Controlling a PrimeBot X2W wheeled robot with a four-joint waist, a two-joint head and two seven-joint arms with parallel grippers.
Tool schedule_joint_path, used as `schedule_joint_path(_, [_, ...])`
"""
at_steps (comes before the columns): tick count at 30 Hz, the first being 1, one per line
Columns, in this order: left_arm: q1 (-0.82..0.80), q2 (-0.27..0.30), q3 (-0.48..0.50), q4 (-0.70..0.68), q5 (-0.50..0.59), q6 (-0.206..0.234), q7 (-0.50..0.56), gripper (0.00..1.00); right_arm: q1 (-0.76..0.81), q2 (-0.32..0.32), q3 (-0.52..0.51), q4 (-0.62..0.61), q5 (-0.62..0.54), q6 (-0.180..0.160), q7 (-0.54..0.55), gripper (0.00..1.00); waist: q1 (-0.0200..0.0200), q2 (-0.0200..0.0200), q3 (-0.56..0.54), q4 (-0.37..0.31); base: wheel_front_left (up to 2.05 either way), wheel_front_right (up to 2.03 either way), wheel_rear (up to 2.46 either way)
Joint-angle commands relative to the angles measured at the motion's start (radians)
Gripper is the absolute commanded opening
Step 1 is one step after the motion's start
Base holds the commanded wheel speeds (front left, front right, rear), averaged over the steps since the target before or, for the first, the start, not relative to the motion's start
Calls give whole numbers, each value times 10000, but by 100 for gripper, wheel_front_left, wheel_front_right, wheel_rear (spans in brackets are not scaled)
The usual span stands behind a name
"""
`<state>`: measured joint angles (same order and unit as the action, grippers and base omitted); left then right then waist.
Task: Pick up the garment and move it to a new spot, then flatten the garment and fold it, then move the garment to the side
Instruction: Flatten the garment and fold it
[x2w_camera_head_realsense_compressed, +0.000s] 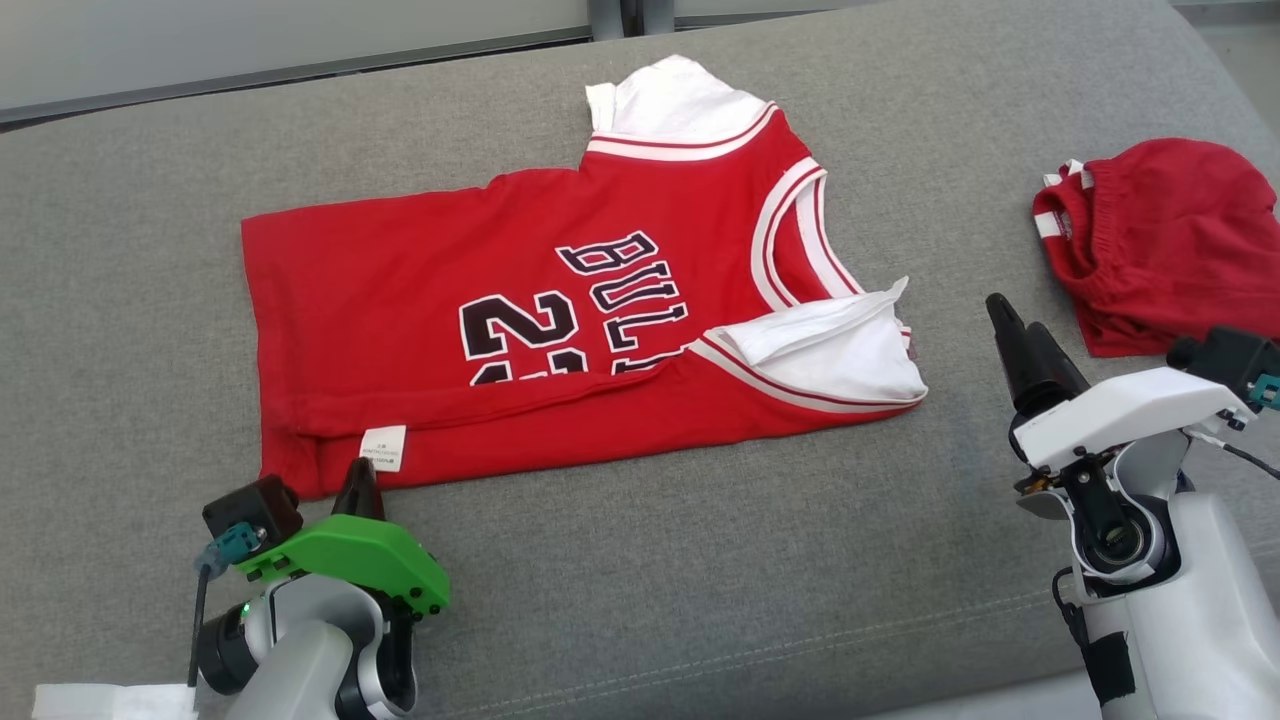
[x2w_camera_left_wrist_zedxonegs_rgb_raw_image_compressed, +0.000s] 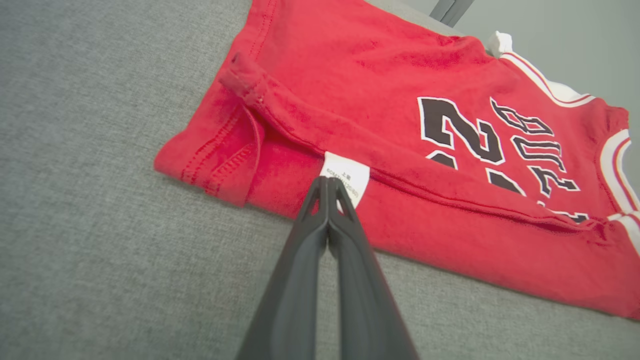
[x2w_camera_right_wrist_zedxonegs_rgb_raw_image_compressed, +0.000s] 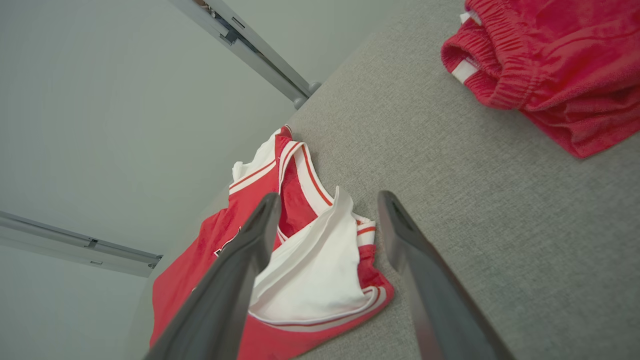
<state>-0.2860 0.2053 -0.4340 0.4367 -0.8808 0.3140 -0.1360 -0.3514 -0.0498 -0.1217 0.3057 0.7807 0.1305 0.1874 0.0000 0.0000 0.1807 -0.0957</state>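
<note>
Jersey (x2w_camera_head_realsense_compressed: 520, 300) lies flat on grey cushion (x2w_camera_head_realsense_compressed: 700, 560), collar to the right and hem to the left. Near long edge is turned up over the front in 1 fold, so my read is folding is under way.

Left gripper (x2w_camera_head_realsense_compressed: 362, 488) sits at the near-left edge, right by the care label (x2w_camera_head_realsense_compressed: 383, 447). Its 2 fingers (x2w_camera_left_wrist_zedxonegs_rgb_raw_image_compressed: 300, 260) are pressed together, tips over the label. Likely placed there to take that folded edge for the next pass or for the move aside.

Right gripper (x2w_camera_head_realsense_compressed: 1020, 330) hangs spread and empty, just right of the near white sleeve (x2w_camera_head_realsense_compressed: 830, 345) and apart from the cloth. Probably staged for the collar end so both ends lift together.

Red shorts (x2w_camera_head_realsense_compressed: 1170, 240) sit bunched at far right, well apart from the jersey.

Unclear:
- Whether the left tips actually pinch cloth or label, or just rest on it; the tips block the contact point.
- Fold covers the lower half of the number and lettering.
- Far sleeve (x2w_camera_head_realsense_compressed: 680, 100) sticks out past the shoulder, underside hidden.
- Shorts are cut off by the right frame edge.
</note>
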Motion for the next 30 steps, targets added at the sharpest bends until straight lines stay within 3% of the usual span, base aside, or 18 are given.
schedule_joint_path(1, [-277, 84, -62, 390, 177, -114, -207, 0, 132, -19, -68, -139, 36, 3, -36, 100, 0, 0, 105, -99, 0, 0, 0])
schedule_joint_path(14, [-1002, 292, -231, 2949, 1042, -144, -1073, 0, 171, -18, -479, -688, -94, 3, 185, 100, 0, 0, 429, -167, 0, 0, 0])
schedule_joint_path(30, [-1389, 1226, -698, 3771, 2458, -253, -1244, 0, -39, -20, -407, -638, 86, 3, 21, 100, 0, 0, 531, 114, 0, 0, 0])
